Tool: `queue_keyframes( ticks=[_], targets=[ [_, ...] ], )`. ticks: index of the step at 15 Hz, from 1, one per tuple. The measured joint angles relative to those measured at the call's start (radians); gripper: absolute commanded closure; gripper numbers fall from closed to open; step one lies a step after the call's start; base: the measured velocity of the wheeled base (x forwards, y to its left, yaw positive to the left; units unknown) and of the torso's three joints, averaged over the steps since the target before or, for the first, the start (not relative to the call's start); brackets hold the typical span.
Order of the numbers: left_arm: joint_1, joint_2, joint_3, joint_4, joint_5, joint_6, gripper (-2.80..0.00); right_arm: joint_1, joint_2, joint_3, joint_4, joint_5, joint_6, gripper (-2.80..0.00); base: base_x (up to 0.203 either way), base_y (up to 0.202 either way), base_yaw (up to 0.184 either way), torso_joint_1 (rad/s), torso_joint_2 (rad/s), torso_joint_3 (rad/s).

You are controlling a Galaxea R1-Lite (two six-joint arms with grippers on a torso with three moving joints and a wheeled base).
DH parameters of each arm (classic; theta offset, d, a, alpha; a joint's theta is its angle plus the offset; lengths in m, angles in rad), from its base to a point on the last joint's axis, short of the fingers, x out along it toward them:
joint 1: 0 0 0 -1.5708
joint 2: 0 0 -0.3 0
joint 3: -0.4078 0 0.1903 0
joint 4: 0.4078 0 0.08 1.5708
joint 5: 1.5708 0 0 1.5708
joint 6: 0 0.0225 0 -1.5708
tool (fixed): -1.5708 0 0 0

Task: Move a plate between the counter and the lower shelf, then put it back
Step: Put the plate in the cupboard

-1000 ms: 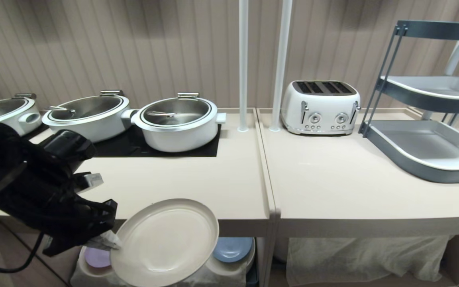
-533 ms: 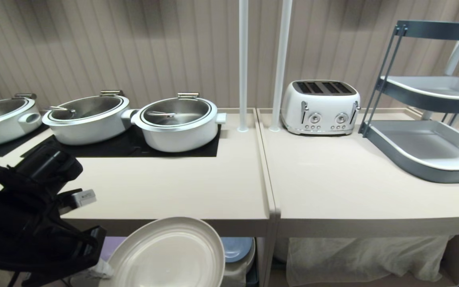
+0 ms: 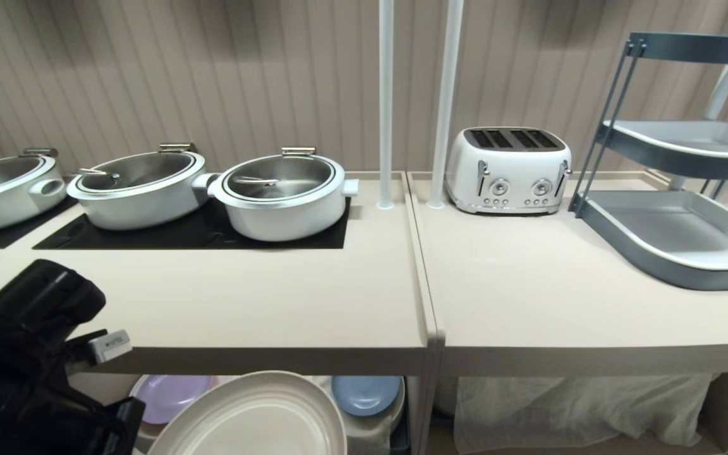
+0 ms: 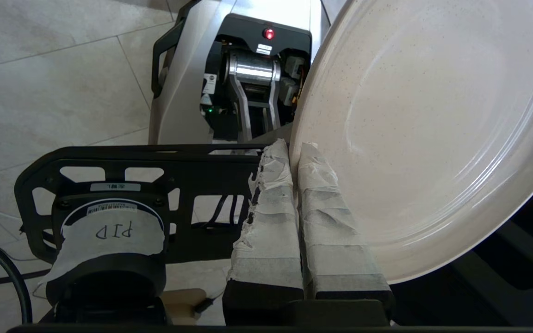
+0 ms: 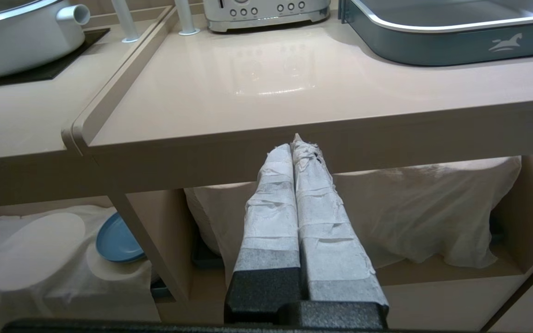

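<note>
Plate [image 4: 424, 138] rim clamped in left pincer [image 4: 294, 152].

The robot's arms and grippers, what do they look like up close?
The left arm is chunky and black, with a small white label. Each gripper, the left gripper and the right gripper, has two long fingers wrapped in crinkly white tape over black bases. Beside the left one sits a black round part with a taped label reading PID, and a black cable.
</note>
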Motion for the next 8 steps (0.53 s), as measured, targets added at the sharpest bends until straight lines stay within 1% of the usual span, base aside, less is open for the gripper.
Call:
queue_keyframes(
  ticks=[4, 8],
  targets=[
    [0.0, -0.016, 0.015, -0.001, 0.002, 0.0, 0.0, 0.0, 0.0, 0.0, 0.0, 0.0, 0.0, 0.0, 0.0, 0.0, 0.0, 0.0, 0.0, 0.0],
    [0.026, -0.028, 0.024, -0.001, 0.002, 0.002, 0.0, 0.0, 0.0, 0.0, 0.0, 0.0, 0.0, 0.0, 0.0, 0.0, 0.0, 0.0, 0.0, 0.0]
  ],
)
